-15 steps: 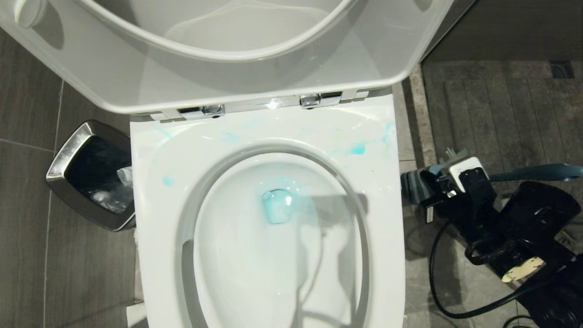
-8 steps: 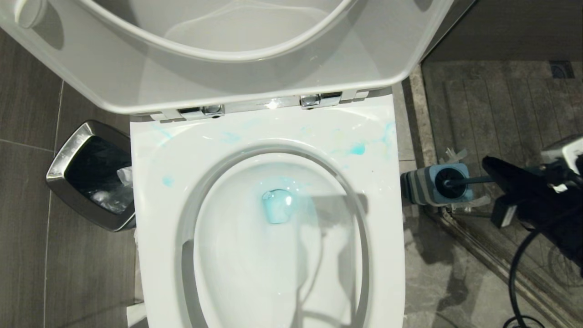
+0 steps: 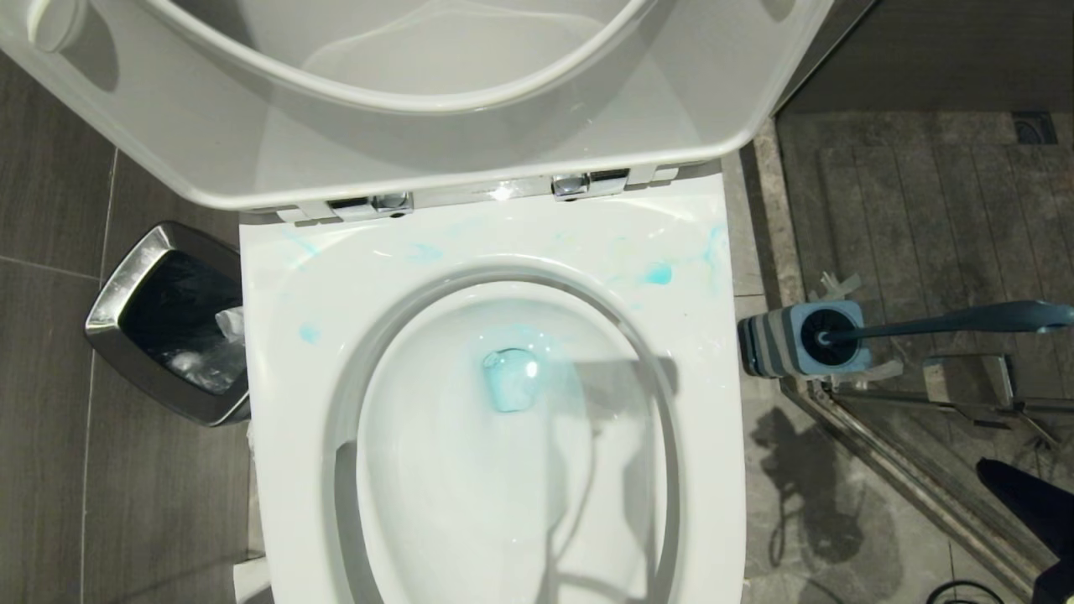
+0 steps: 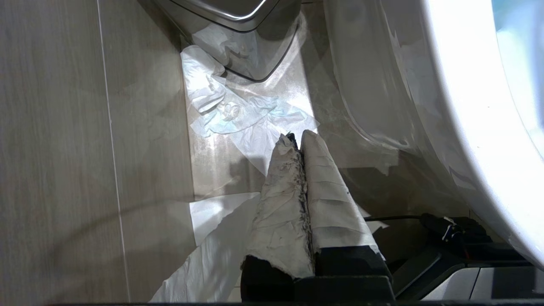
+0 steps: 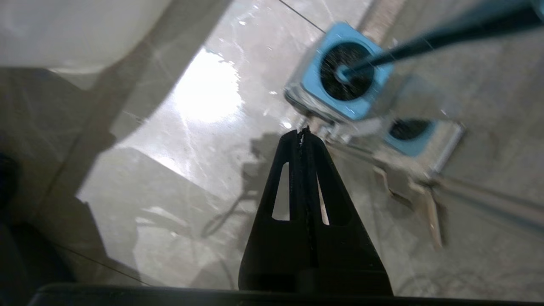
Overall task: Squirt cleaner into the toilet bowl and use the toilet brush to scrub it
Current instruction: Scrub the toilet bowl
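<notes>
Beside toilet brush (image 5: 433,38): right gripper (image 5: 302,132), jaws together.

The left tool (image 4: 298,140) has its two fingers pressed tight together, and both are wrapped in white tape. It holds nothing. Just past its tip, crumpled white paper (image 4: 231,112) lies on the floor (image 4: 63,148). Farther ahead stands a shiny metal bin (image 4: 238,25). Beside the tool curves the white toilet bowl (image 4: 459,127).
</notes>
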Tool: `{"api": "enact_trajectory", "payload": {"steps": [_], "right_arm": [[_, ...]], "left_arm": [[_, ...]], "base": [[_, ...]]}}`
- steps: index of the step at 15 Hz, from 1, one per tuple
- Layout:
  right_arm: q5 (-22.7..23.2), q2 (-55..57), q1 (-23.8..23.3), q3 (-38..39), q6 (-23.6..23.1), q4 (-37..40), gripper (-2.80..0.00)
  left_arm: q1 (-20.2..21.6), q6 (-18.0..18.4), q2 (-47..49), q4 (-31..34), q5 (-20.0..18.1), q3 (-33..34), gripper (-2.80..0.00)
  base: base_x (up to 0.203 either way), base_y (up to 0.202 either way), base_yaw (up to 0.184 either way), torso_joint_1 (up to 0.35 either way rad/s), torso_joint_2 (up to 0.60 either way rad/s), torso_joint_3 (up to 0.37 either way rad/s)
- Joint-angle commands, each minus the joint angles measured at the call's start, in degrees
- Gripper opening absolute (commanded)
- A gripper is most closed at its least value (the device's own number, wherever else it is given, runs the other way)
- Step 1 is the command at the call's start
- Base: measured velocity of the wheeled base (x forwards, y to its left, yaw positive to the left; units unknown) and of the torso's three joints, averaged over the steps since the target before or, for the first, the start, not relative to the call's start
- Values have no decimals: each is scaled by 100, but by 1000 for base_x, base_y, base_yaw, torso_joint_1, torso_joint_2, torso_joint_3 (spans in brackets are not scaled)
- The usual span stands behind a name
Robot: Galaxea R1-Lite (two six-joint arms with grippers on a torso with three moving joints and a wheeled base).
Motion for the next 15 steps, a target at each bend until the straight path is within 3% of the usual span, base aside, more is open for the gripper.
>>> {"api": "enact_trajectory", "payload": {"steps": [1,3,6,8,9,15], "right_arm": [[309,46,-826,67,-33,-52,-280],[622,455,-1252,-89,-51,-39,-280],[985,931,-1296,-251,-365,37,-280],[1026,1322,-1293,-27,-376,-395,-280],[1023,1502,-1293,45,-271,-697,0],[1007,1757,-1293,14,-184,-1531,0]], "left_arm": [[0,0,9,0,1,0,-280],[-1,0,9,0,1,0,-280],[7,0,9,0,1,0,-280],[7,0,9,0,1,0,-280],[6,0,9,0,1,0,-280],[-2,0,9,0,1,0,-280]], "base": [[0,0,0,0,0,0],[0,0,0,0,0,0],[0,0,0,0,0,0],[0,0,0,0,0,0],[0,0,0,0,0,0],[0,0,0,0,0,0]]}}
